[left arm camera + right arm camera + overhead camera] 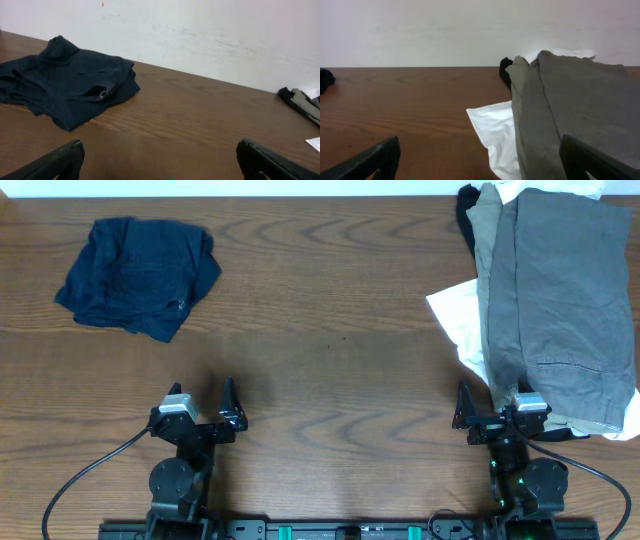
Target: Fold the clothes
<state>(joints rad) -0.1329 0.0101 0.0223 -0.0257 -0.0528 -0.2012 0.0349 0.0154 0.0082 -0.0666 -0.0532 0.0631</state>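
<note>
A crumpled dark navy garment [140, 275] lies at the table's far left, bunched and unfolded; the left wrist view shows the navy garment [65, 80] well ahead and to the left. At the far right is a pile: a grey garment [560, 310] on top, a white one [458, 320] under its left edge, a black one [468, 210] at the back. My left gripper [203, 402] [160, 155] stands open near the front edge over bare wood. My right gripper [497, 408] [480, 155] is open too, at the front edge of the grey garment [580, 110] and the white one [500, 130].
The brown wooden table [330, 330] runs bare between the navy garment and the pile. A pale wall [210, 30] stands behind the far edge. Both arm bases and their cables sit at the front edge.
</note>
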